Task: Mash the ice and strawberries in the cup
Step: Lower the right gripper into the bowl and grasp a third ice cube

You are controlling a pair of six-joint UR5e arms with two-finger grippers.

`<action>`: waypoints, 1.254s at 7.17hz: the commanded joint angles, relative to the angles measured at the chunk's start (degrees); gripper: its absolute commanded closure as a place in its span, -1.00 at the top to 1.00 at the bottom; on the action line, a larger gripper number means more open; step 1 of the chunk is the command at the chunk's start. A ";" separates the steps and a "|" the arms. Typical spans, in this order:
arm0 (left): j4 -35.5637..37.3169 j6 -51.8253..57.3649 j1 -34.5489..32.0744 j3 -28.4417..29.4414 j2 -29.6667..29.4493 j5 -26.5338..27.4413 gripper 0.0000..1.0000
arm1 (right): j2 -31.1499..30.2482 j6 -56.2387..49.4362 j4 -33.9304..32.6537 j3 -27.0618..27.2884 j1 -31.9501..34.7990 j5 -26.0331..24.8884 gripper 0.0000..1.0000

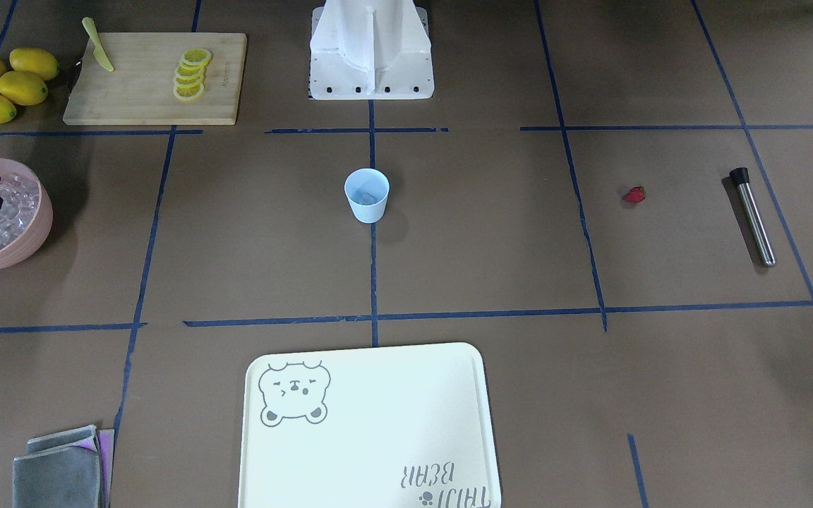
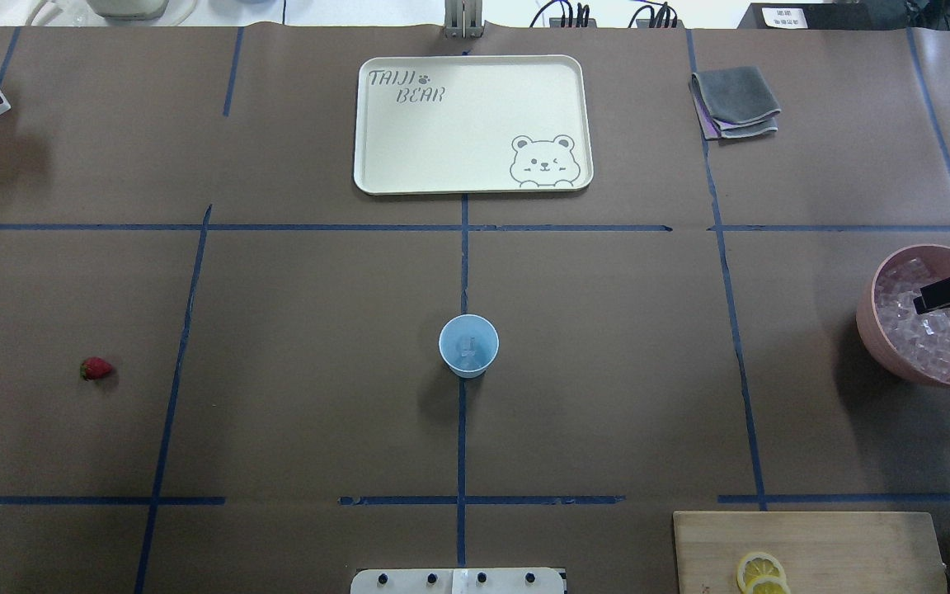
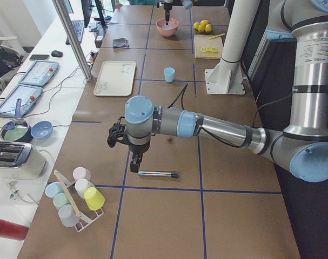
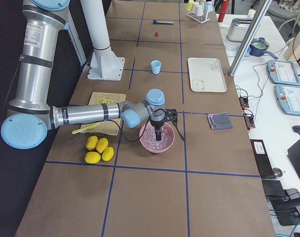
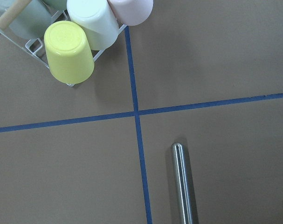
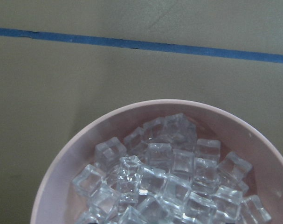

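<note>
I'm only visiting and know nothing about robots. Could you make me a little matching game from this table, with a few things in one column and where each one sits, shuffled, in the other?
Things:
1. strawberry
2. lemon slices
3. heap of ice cubes
4. blue cup

Places:
A. in the pink bowl
B. upright on a tape line at mid-table
C. on the wooden board
D. alone on the bare table, toward the steel rod

Pairs: 1-D, 2-C, 3-A, 4-B.
</note>
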 commanded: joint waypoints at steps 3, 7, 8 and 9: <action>0.00 0.00 0.00 -0.05 -0.07 -0.09 1.00 | -0.88 -0.43 -0.34 -0.28 -1.68 -0.21 0.65; 0.00 0.00 0.00 -0.05 -0.07 -0.09 1.00 | -0.71 -0.52 -0.43 -1.23 -3.17 -0.57 0.41; 0.00 0.00 0.00 -0.05 -0.07 -0.09 1.00 | -0.62 -0.52 -0.43 -1.42 -3.26 -0.65 0.41; 0.00 0.00 0.09 -0.05 -0.16 -0.09 1.00 | -0.79 -0.52 -0.43 -1.51 -3.35 -0.66 0.41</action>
